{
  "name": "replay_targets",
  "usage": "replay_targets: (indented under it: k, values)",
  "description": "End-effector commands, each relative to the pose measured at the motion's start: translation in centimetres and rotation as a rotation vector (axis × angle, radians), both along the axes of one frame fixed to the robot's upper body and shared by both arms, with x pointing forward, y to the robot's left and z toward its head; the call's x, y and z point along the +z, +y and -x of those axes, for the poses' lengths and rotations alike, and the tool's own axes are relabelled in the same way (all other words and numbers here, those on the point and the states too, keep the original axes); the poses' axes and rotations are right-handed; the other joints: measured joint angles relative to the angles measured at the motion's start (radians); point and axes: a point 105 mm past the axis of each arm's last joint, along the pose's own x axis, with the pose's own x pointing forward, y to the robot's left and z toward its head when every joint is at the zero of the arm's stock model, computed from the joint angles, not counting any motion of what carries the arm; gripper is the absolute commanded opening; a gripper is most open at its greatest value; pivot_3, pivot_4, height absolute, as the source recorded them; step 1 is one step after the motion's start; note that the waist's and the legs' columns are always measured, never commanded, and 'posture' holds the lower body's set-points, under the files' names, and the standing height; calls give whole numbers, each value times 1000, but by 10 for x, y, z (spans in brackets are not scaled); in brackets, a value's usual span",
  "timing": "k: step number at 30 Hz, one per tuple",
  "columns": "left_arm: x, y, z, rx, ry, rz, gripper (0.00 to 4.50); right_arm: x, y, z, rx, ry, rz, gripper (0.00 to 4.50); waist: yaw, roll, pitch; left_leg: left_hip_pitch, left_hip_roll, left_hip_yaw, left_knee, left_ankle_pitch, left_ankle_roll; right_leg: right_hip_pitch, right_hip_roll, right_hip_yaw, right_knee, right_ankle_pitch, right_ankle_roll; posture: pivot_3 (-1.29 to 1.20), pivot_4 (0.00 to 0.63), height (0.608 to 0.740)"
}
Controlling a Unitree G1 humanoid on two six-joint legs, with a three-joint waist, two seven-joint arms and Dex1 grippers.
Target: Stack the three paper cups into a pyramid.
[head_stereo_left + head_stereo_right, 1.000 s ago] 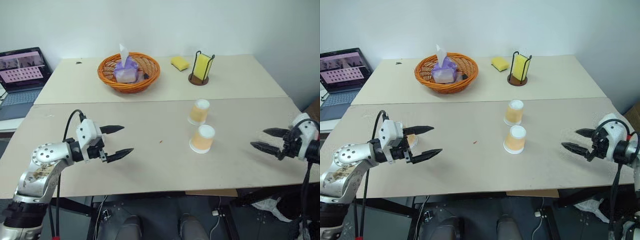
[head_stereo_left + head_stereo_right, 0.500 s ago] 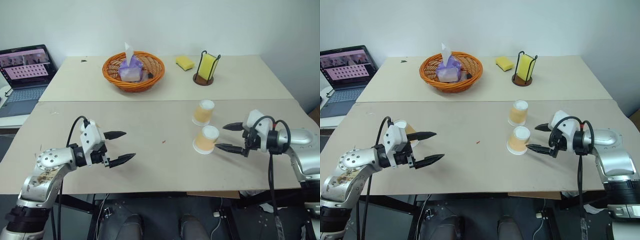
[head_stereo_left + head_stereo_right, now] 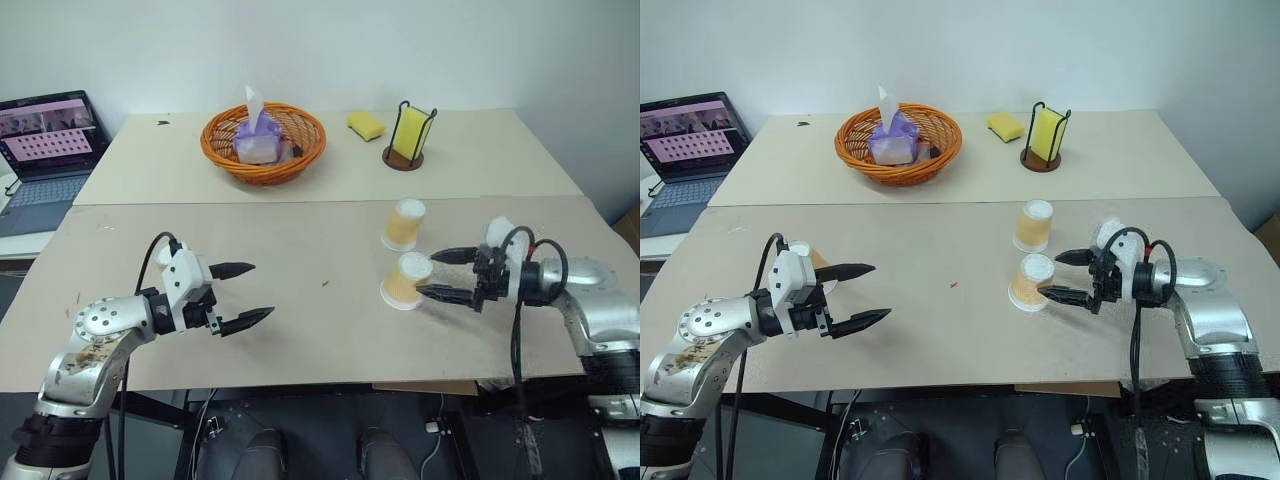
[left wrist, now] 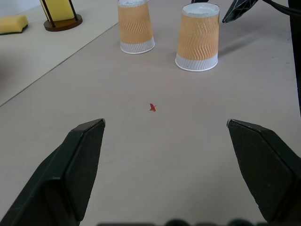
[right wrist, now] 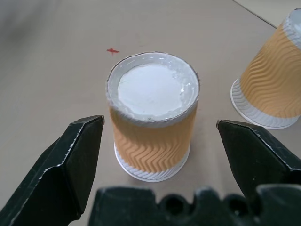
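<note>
Two paper cups stand upside down, white bases up, at the table's middle right: a far cup (image 3: 404, 224) and a near cup (image 3: 405, 279). My right gripper (image 3: 428, 274) is open, level with the near cup from the right. Its fingertips (image 5: 89, 129) stand on either side of the cup (image 5: 153, 117) without touching it. A third cup (image 3: 819, 263) peeks out behind my left gripper (image 3: 258, 290), mostly hidden by it. That gripper is open over bare table at the left, pointing toward both cups (image 4: 198, 35).
On the far table are an orange basket (image 3: 290, 165) holding a tissue pack, a loose yellow sponge (image 3: 363, 124) and another sponge in a black wire holder (image 3: 407, 137). A laptop (image 3: 45, 140) sits far left. A red speck (image 3: 325, 284) marks the table between the grippers.
My right gripper has swung in from the table's right edge to the near cup, staying open. The left gripper has kept its place. The camera has shifted a little.
</note>
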Motion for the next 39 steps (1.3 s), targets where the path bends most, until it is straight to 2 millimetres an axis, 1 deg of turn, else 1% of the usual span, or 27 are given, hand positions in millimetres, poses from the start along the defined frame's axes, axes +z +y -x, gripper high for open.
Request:
replay_targets:
  k: [1,5,11,22,24,25,27,28,29,34,38,39]
  values:
    - [9,-1,1,0,-44,1,4441,12,6,-4,25,-32,-40,4500,1,0,0,0,0,0,0,0,0,0,0,0,0,0,0,0,150,740]
    - [9,0,1,9,-44,0,4441,15,15,-5,52,-30,-59,4500,0,0,0,0,0,0,0,0,0,0,0,0,0,0,0,0,150,740]
    - [10,2,1,20,-47,-1,4441,10,22,-9,57,-18,-62,4500,1,0,0,0,0,0,0,0,0,0,0,0,0,0,0,0,150,740]
    - [10,3,2,20,-50,-6,4441,6,24,-11,50,-4,-74,4500,0,0,0,0,0,0,0,0,0,0,0,0,0,0,0,0,150,740]
    - [10,3,2,18,-49,-6,4500,7,25,-11,57,-6,-73,3961,0,0,0,0,0,0,0,0,0,0,0,0,0,0,0,0,150,740]
    - [10,3,2,17,-48,-5,4500,7,26,-10,61,-6,-72,3761,0,0,0,0,0,0,0,0,0,0,0,0,0,0,0,0,150,740]
    - [10,2,3,15,-49,-9,4500,8,28,-10,64,-10,-67,2999,0,0,0,0,0,0,0,0,0,0,0,0,0,0,0,0,150,740]
    - [10,2,3,15,-49,-9,4500,10,29,-10,72,-15,-76,2718,0,0,0,0,0,0,0,0,0,0,0,0,0,0,0,0,150,740]
    - [10,2,3,15,-49,-9,4500,13,31,-9,78,-20,-88,2617,0,0,0,0,0,0,0,0,0,0,0,0,0,0,0,0,150,740]
    - [8,2,4,18,-47,-9,4500,22,38,-10,100,-40,-94,2598,0,0,0,0,0,0,0,0,0,0,0,0,0,0,0,0,150,740]
    - [7,3,5,27,-46,-9,4500,53,61,-9,199,-86,-152,2598,-5,0,0,0,0,0,0,0,0,0,0,0,0,0,0,0,150,740]
    - [7,3,5,29,-45,-9,4500,64,73,-9,242,-96,-185,2598,-6,0,0,0,0,0,0,0,0,-1,0,0,0,0,0,0,150,740]
